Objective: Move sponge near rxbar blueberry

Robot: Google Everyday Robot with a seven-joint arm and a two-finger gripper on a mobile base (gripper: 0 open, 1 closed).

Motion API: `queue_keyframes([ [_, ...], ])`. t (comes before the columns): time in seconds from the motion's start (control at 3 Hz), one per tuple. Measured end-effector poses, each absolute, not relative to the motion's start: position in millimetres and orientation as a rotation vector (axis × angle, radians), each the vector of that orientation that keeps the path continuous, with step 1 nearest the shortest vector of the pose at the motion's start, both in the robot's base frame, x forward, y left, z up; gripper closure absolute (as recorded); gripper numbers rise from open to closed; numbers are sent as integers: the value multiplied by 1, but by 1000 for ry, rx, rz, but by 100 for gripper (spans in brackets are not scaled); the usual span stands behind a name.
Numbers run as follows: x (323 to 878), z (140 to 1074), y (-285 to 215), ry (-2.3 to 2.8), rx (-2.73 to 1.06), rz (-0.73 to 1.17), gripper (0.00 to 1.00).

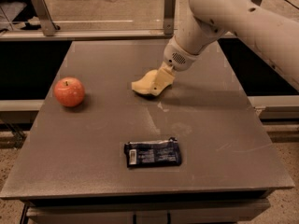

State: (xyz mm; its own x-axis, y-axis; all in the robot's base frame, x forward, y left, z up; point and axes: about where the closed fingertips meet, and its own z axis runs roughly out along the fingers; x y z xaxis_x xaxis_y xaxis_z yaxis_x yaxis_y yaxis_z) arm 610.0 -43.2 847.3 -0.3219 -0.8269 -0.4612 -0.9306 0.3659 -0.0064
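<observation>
Finds the gripper [159, 82] low over the middle-rear of the table [224, 139], at the end of the arm [243, 17] reaching in from the upper right of the view. Reads it as clamped on the sponge [145, 86], pale yellow and tilted, lower edge at or just above the tabletop; cannot tell which. Locates the rxbar blueberry [153, 153] flat near the front edge, white label end toward view-left, well apart from the sponge. Notes a red apple [69, 91] at view-left, apart from both.
</observation>
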Motion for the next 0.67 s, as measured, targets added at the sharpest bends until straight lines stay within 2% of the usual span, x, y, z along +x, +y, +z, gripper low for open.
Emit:
queue_keyframes([
  [0.33, 608, 869, -53, 2171, -1588, 383, 100],
  [0.67, 595, 903, -82, 2015, -1646, 363, 100],
])
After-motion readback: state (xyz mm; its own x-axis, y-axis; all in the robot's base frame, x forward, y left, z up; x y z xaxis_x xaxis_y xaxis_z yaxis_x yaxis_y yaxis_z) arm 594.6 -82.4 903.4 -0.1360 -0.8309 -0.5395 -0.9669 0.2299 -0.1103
